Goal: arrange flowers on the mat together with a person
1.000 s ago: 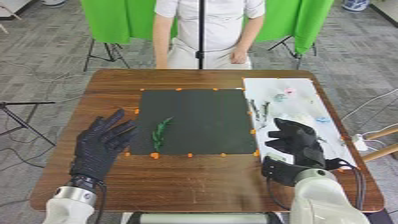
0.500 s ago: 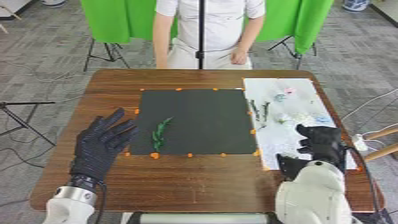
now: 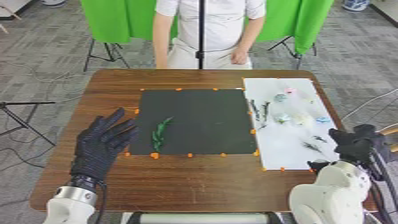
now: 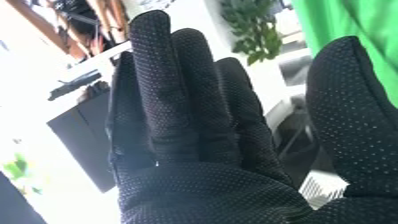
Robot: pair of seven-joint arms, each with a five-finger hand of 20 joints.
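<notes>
While the right hand (image 3: 357,144) hangs at the table's (image 3: 204,187) right edge, a white mat (image 3: 282,156) lies just beside it, ahead and to its left, holding loose flowers and sprigs. Nearest that hand on the white mat are a small dark sprig (image 3: 320,138) and a wispy gray sprig (image 3: 311,146). Farther ahead sit a blue flower (image 3: 322,119), a cream flower (image 3: 303,120) and a pale green one, in a loose row; beyond them, a light blue flower (image 3: 280,98) and a pink flower (image 3: 290,90) lie close together. Two slim dark sprigs (image 3: 265,111) run along the side toward the left hand (image 3: 99,142). Between the two hands lies a dark mat (image 3: 200,122), and on it, just to the right of the left hand, one leafy green sprig (image 3: 160,135). White arms come in from the near side. The right hand is open and holds nothing, its fingers (image 4: 169,95) straight and close together, its thumb (image 4: 342,105) apart. The left hand is open too, its fingers spread and pointing away from the robot, holding nothing.
</notes>
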